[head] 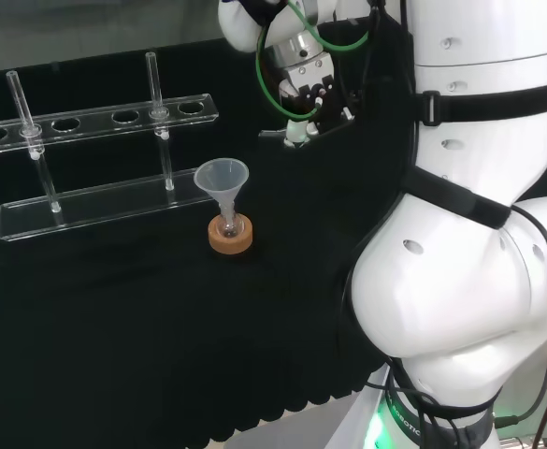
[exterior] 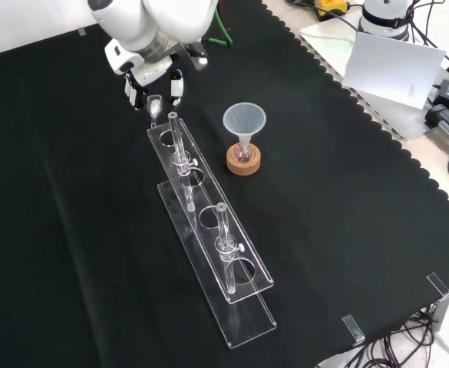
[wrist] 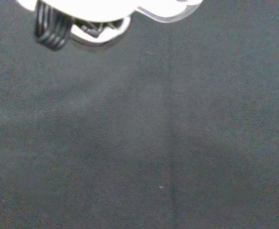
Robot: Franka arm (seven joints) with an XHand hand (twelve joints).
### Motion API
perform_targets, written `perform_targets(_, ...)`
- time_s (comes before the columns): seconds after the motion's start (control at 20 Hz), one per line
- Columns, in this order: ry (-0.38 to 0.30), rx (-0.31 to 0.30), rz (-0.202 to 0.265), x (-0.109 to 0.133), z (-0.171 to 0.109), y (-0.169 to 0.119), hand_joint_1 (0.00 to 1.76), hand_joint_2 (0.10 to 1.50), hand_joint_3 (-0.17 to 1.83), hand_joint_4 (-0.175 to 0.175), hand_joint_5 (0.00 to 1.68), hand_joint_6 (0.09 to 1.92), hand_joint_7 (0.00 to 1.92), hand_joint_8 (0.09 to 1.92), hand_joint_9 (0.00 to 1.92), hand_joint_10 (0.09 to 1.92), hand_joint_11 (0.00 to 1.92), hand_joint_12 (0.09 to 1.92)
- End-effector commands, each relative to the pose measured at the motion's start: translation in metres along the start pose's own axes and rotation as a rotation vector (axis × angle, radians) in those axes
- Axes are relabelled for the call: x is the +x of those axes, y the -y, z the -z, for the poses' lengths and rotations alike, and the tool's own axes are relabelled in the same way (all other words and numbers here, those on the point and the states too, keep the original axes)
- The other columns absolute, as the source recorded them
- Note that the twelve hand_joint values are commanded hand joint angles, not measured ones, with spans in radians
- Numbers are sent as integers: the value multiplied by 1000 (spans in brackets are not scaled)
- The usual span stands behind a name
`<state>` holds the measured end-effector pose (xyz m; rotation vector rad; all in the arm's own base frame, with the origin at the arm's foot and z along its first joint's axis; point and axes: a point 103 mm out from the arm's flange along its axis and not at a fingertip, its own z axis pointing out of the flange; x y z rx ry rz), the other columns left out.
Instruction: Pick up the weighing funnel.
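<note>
- The hand is hanging in the upper left of the front view, with its fingers pointing down and bent inward.
- The fingers are pinching the weighing funnel, a small clear piece that is showing just below the fingertips.
- In the head view the hand is sitting at the top centre, and the weighing funnel is sticking out under it.
- The piece is not touching the black cloth.
- The funnel is standing apart on its cork ring, right of the clear rack.
</note>
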<state>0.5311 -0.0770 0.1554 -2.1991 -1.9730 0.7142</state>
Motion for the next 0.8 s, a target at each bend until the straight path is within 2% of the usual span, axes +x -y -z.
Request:
perform_targets(0.05, 48, 17, -42, -19, 15, 31, 1119, 665, 616, 175, 1308, 593, 913, 672, 1280, 206, 1090, 871)
perform_targets(0.45, 79, 0, -80, -25, 32, 79, 1120, 664, 616, 175, 1311, 589, 913, 672, 1283, 200, 1091, 867)
perform_targets(0.8, 96, -16, -91, -18, 46, 113, 1120, 663, 616, 175, 1313, 585, 912, 671, 1286, 196, 1092, 865)
